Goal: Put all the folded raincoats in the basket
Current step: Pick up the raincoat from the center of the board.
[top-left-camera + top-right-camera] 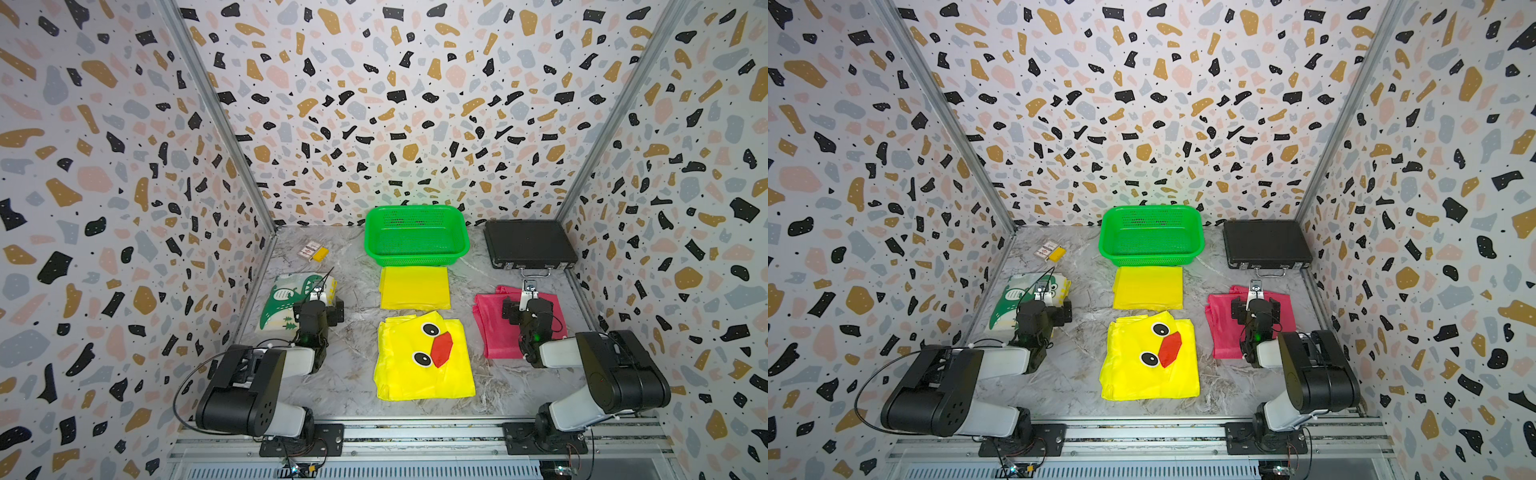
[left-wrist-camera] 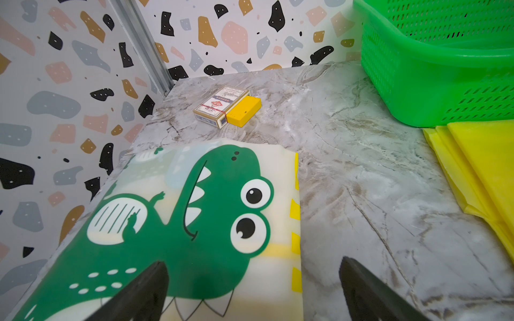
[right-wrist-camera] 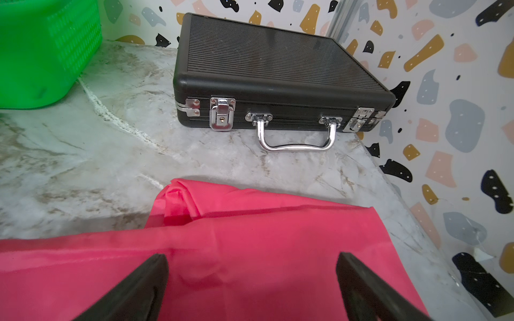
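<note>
Marble table: green basket, closed briefcase.

Basket: bright green, rectangular, mesh sides, rounded rim. It sits upright at the back centre, open side up, empty.
Plain yellow raincoat: folded into a neat flat rectangle, lying right in front of the basket, its far edge just at the basket's near wall.
Duck raincoat: yellow, cartoon eyes and red beak face up. Folded flat, a little rumpled, just nearer than the plain one.
Pink raincoat: folded flat and creased, out on the right, apart from the basket.
Dinosaur raincoat: cream with a green dinosaur print, folded flat on the left.
</note>
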